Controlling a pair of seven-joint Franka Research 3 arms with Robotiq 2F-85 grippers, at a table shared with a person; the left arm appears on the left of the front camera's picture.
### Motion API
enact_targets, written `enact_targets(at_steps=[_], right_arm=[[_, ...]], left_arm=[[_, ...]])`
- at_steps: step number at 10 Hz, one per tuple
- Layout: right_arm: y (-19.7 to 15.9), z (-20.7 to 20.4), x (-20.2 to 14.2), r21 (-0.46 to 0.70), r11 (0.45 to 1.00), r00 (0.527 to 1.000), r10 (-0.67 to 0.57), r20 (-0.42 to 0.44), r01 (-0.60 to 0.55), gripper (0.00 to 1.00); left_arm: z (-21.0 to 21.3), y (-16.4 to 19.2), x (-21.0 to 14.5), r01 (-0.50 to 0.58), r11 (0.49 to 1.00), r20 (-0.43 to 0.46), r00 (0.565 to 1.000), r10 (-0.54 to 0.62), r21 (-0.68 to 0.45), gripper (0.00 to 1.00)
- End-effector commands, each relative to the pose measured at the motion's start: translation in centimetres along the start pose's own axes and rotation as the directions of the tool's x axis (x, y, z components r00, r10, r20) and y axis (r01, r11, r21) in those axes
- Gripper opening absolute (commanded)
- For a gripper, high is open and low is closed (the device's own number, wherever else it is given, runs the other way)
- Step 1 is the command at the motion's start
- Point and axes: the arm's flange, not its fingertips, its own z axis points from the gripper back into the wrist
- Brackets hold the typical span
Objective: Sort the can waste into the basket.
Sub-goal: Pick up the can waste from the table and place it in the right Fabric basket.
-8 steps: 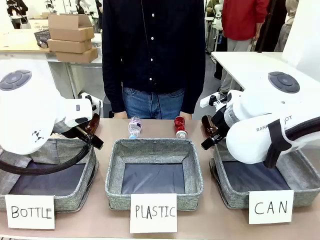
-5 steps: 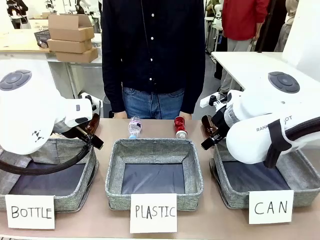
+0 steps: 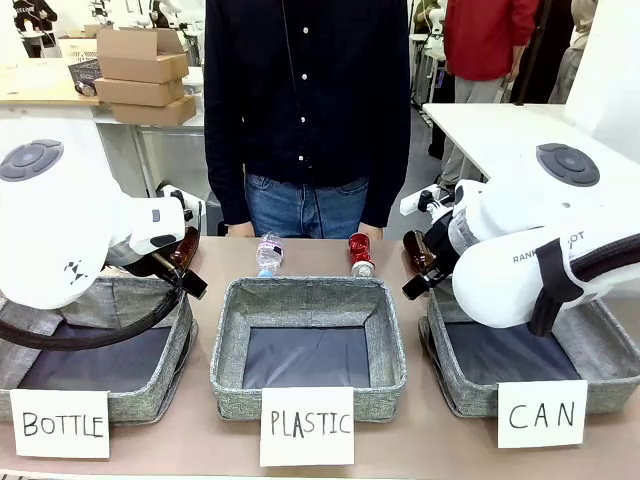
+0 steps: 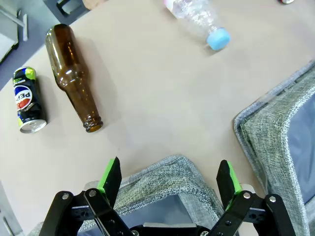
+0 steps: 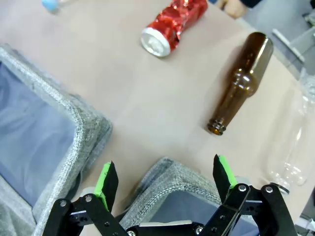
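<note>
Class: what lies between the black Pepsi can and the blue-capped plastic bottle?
In the left wrist view, a brown glass bottle lies on its side beside the Pepsi can; then bare table up to the plastic bottle.

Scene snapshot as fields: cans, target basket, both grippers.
red can: crumpled, lying on the table
black can: lying beside a brown bottle, not touching it
CAN basket: no can in the part that shows; the right arm covers some of it
left gripper: open, holding nothing, above a basket corner
right gripper: open, holding nothing, above a basket corner
cans sorted: none yet
</note>
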Motion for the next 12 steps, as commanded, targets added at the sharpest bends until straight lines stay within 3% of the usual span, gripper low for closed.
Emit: enact_targets(at_steps=[1, 3, 4, 5, 7, 8, 9, 10, 11, 12], right_arm=[[0.0, 0.0, 0.0, 0.000, 1.000, 1.000, 0.000, 0.000, 0.000, 1.00], [0.0, 0.0, 0.0, 0.000, 1.000, 1.000, 0.000, 0.000, 0.000, 1.00], [0.6, 4.3, 0.8, 0.093, 0.995, 0.999, 0.041, 0.007, -0.041, 1.00], [1.5, 9.7, 0.8, 0.108, 0.993, 0.998, 0.052, 0.036, -0.056, 1.00], [1.9, 18.3, -1.1, 0.103, 0.994, 0.987, 0.007, 0.159, -0.024, 1.00], [2.2, 20.0, -2.7, 0.053, 0.998, 0.986, 0.024, 0.162, -0.033, 1.00], [2.4, 19.6, -3.7, -0.020, 1.000, 0.990, -0.012, 0.143, 0.015, 1.00], [2.3, 18.5, 2.5, 0.072, 0.997, 0.988, 0.021, 0.155, -0.033, 1.00], [2.3, 18.5, 2.5, 0.072, 0.997, 0.988, 0.021, 0.155, -0.033, 1.00], [1.8, 22.3, 1.4, 0.041, 0.999, 0.985, 0.014, 0.175, -0.021, 1.00]], left_arm=[[0.0, 0.0, 0.0, 0.001, 1.000, 0.000, 1.000, -0.001, 0.000, 1.00], [0.0, 0.0, 0.0, 0.000, 1.000, 0.000, 1.000, 0.000, 0.000, 1.00], [3.7, -0.7, 1.1, -0.020, 1.000, -0.119, 0.993, 0.018, -0.017, 1.00], [7.9, -1.7, 2.1, -0.139, 0.990, -0.162, 0.977, 0.136, -0.006, 1.00], [16.2, -3.8, 0.7, -0.057, 0.997, 0.023, 0.998, 0.058, -0.050, 1.00], [18.7, -4.2, -0.7, -0.051, 0.995, 0.139, 0.988, 0.062, -0.083, 1.00], [18.9, -4.2, -1.7, -0.065, 0.998, 0.190, 0.980, 0.066, -0.009, 1.00], [16.7, -3.8, 2.4, -0.058, 0.997, 0.028, 0.998, 0.060, -0.057, 1.00], [16.7, -3.8, 2.4, -0.058, 0.997, 0.028, 0.998, 0.060, -0.057, 1.00], [21.4, -4.1, 2.2, -0.050, 0.998, 0.127, 0.990, 0.055, -0.041, 1.00]])
